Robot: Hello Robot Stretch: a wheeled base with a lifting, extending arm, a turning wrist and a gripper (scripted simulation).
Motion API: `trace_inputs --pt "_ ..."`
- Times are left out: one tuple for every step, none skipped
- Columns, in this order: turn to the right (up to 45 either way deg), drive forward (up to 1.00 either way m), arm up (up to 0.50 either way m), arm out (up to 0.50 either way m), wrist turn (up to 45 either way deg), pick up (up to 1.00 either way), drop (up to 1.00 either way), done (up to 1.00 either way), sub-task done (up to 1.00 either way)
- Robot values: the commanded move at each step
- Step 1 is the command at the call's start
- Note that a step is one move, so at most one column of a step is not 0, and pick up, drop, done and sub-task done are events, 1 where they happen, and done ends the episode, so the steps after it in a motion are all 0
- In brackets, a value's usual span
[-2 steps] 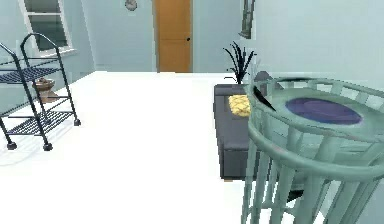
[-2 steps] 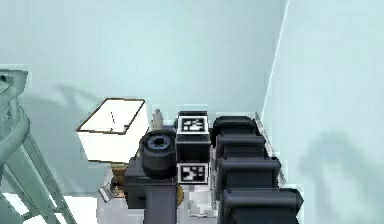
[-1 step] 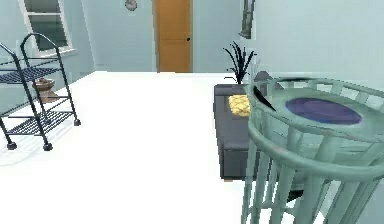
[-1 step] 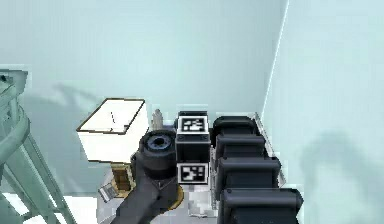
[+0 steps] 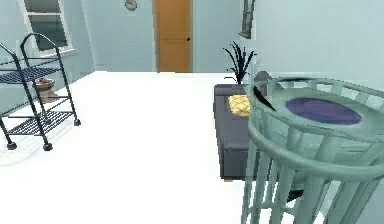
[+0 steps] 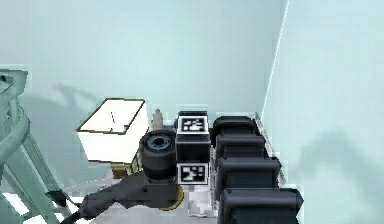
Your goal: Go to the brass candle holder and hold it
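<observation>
Biggest worry here is probably the cream, boxy lampshade (image 6: 112,130) getting clipped. The dark two-finger gripper (image 6: 62,198) and its chunky body are parked right beside it in the arm side view, so the lamp could be tipped by any careless turn of the wrist. A second snag could come from the pale teal slatted frame (image 6: 20,150) at that view's left, the one with the purple plate (image 5: 322,106) seen ahead. The thin fingers (image 6: 75,200) are aimed toward it and could get caught on a rail if the base is rolled on. As for the target, a small brass-coloured piece (image 6: 137,166) is seen tucked under the shade, just beside the gripper's body and well back from the fingertips. It's likely the brass candle holder, though the lamp's own foot can't be ruled out. Whether anything is held can't be told, and how the fingers are set can't be read either.
</observation>
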Motion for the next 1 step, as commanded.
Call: trace_inputs --pt "0.0 0.0 0.0 0.0 45.0 0.0 0.0 0.0 0.0"
